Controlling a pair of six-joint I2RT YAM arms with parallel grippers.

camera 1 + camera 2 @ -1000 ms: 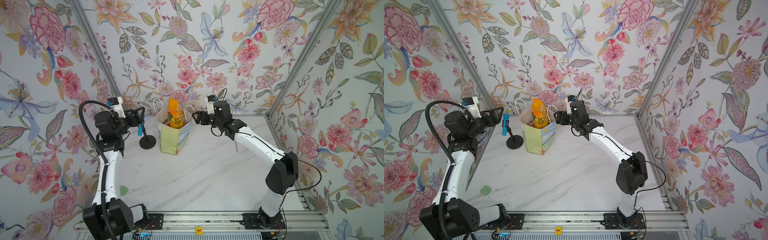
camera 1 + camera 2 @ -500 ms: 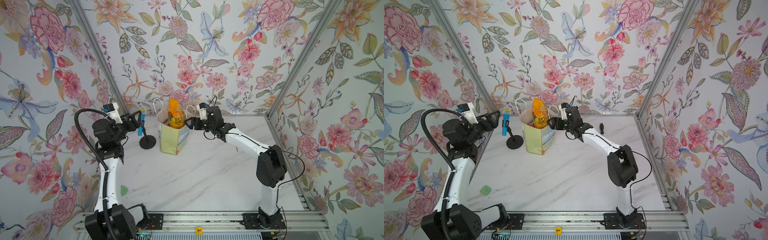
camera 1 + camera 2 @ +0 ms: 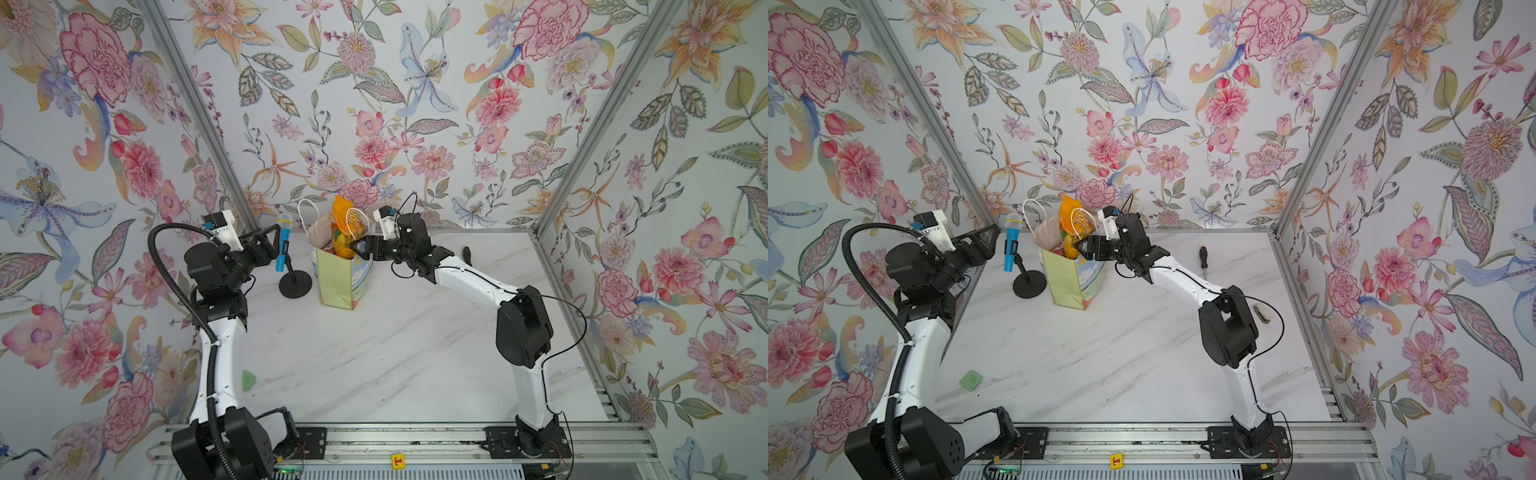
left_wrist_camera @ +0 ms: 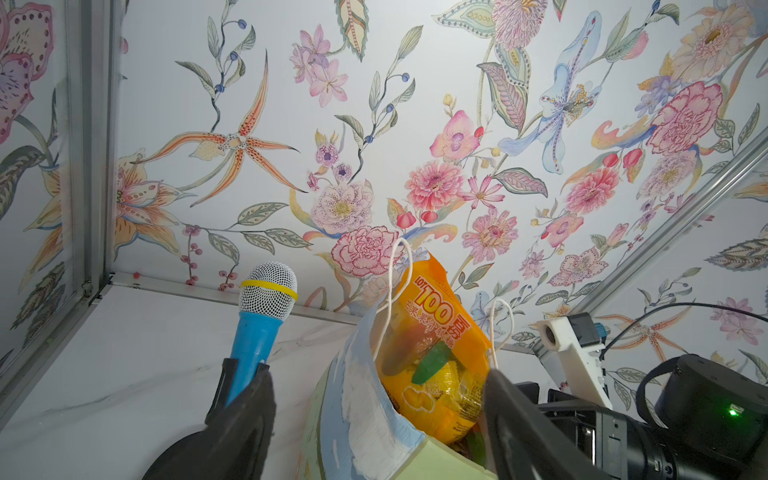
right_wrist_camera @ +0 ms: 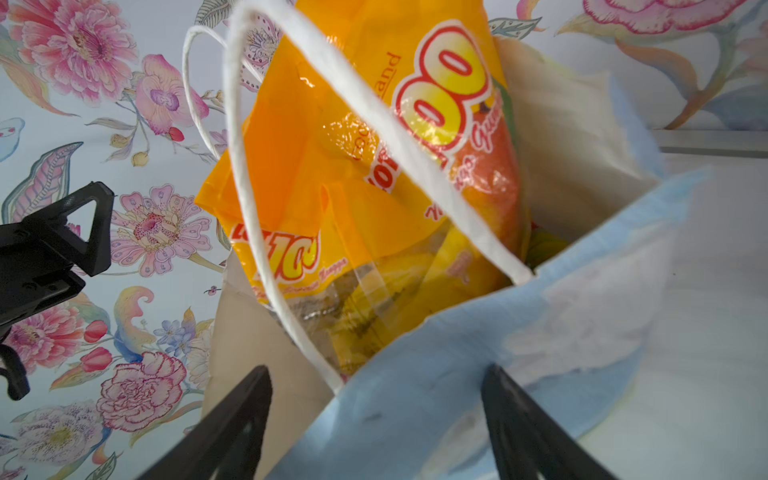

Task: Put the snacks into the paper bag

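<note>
Right wrist view: right gripper (image 5: 376, 374) spread, empty, at paper bag (image 5: 540, 340) rim, likely to nudge down orange "100" packet (image 5: 332, 166) standing inside, top poking out; left gripper (image 3: 267, 243) spread too, off bag.

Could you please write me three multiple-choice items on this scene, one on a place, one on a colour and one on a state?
1. Where does the blue toy microphone stand in both top views?
A. Left of the paper bag
B. Inside the bag
C. At the front rail

2. What colour is the packet sticking out of the bag's top?
A. Purple
B. Teal
C. Orange

3. How is the right end effector?
A. Shut, gripping nothing
B. Open, at the bag's rim
C. Shut on the microphone

Key: 1 A, it stands just left of the bag; 2 C, the "100" packet is orange; 3 B, the right wrist view shows its fingers spread apart with nothing gripped.
</note>
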